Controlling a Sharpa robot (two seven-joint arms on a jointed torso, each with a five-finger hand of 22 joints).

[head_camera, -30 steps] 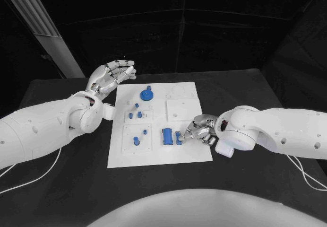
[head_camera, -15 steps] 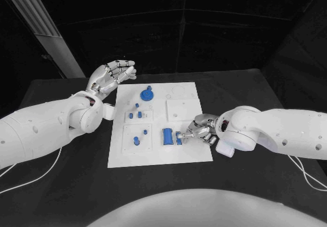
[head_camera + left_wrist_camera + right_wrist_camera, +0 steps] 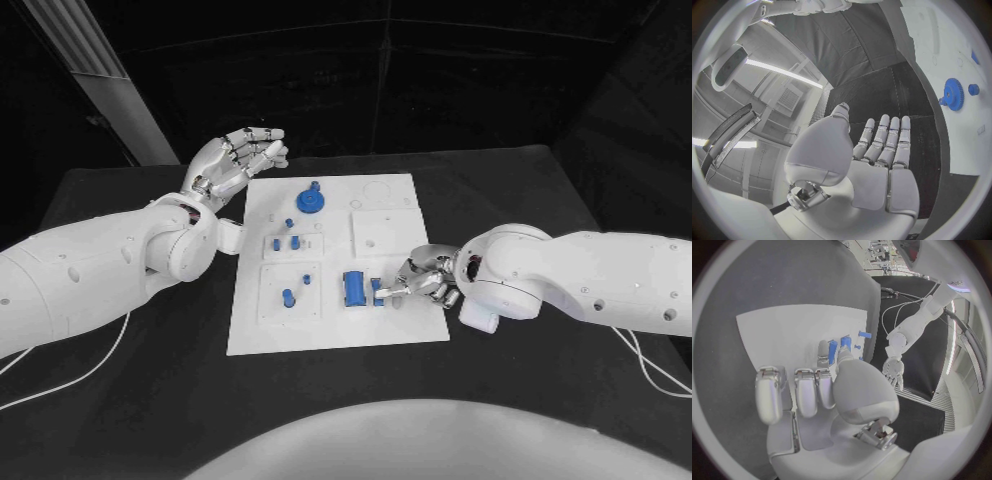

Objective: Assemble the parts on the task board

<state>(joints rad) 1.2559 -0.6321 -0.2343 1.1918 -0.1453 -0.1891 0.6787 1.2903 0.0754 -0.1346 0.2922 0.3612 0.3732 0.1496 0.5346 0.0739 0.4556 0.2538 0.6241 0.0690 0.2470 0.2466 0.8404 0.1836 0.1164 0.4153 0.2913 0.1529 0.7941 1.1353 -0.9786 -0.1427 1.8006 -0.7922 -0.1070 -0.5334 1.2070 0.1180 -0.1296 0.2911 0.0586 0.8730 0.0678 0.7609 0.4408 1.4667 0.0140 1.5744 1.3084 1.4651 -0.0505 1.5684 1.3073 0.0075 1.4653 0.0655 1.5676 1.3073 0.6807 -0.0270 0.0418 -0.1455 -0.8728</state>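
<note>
**Board at frame centre, right hand on a small part**

Board [image 3: 339,330] lies in the middle of the black surface [image 3: 519,190], one white plate. On it I count one blue gear [image 3: 312,199] at upper centre, one large blue block [image 3: 353,288] at lower centre, and several small blue pegs [image 3: 287,296] on the left side; their exact number is hard to tell.

Two hands show. The left hand [image 3: 231,160] hovers at the board's upper left corner, fingers spread, holding nothing. The right hand [image 3: 423,278] sits at the board's right edge, pinching a small blue part [image 3: 378,288] just beside the block.

Compared with a second ago, the right hand has shifted slightly lower and toward the block; the left hand, gear and pegs are unchanged.

No readable writing or labels.
</note>
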